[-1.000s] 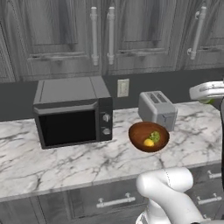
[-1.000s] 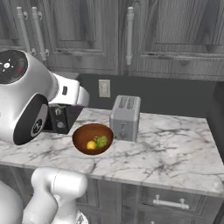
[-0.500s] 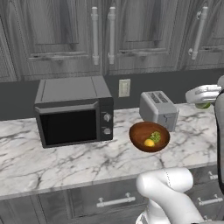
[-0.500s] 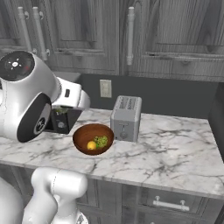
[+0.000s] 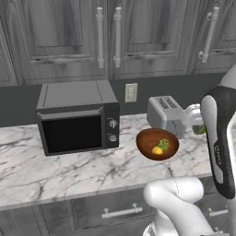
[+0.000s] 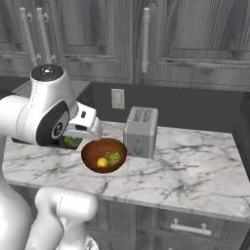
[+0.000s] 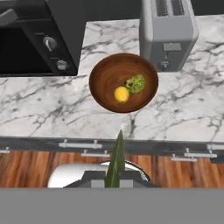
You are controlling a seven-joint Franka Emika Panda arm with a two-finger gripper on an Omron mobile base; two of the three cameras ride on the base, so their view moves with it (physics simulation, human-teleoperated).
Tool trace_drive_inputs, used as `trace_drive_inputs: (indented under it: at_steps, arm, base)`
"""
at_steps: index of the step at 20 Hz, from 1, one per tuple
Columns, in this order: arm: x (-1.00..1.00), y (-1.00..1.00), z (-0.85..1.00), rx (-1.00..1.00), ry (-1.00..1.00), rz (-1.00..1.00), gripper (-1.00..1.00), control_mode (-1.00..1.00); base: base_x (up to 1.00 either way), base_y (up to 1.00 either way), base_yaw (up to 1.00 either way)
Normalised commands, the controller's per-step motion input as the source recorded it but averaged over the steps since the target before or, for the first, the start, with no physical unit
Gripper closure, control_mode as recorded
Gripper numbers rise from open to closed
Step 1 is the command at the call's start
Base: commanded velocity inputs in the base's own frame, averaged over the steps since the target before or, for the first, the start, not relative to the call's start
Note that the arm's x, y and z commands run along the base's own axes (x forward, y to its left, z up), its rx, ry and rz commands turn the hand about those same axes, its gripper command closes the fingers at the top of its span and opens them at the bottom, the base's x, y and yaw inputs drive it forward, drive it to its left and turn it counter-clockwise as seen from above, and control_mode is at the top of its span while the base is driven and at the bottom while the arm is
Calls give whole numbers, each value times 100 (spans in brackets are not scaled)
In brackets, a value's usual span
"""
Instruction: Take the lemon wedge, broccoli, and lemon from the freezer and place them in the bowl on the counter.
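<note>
The reddish-brown bowl [image 5: 146, 138] [image 6: 93, 149] [image 7: 105, 76] stands on the white marble counter [image 5: 69, 170] [image 6: 195, 166] [image 7: 188, 109], in front of the toaster. In it lie the yellow lemon [image 5: 157, 150] [image 6: 102, 162] [image 7: 121, 94] and the green broccoli [image 5: 163, 144] [image 6: 113, 157] [image 7: 135, 83]. My gripper [image 5: 198, 128] [image 6: 73, 141] [image 7: 116, 177] hangs in the air beside the bowl, short of the counter's front edge in the hand view. It is shut on a thin greenish lemon wedge [image 7: 117, 153] [image 5: 199, 129] [image 6: 72, 142], seen edge-on. The freezer is out of view.
A silver toaster [image 5: 166, 115] [image 6: 140, 131] [image 7: 168, 30] stands just behind the bowl. A black microwave [image 5: 78, 120] [image 7: 39, 35] sits to its left. Dark wood-grain cabinets [image 5: 115, 41] hang above, and dark drawers [image 7: 131, 146] run below the counter edge.
The hand with the wedge has swung down and in toward the bowl. The bowl, lemon and broccoli have not moved.
</note>
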Motion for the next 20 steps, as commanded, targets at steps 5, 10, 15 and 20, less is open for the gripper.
trace_drive_inputs:
  at_steps: [5, 10, 15, 20]
  arm:
    - [37, 2, -51, 0, 16, 4, 100, -100]
    - [40, 10, -71, 0, 0, 4, 100, -100]
    - [49, 7, -59, 0, -7, 4, 100, -100]
    - [70, 0, -34, 0, -6, 3, 100, -100]
  base:
    - [0, 0, 0]
    - [0, 0, 0]
    - [0, 0, 0]
    - [0, 0, 0]
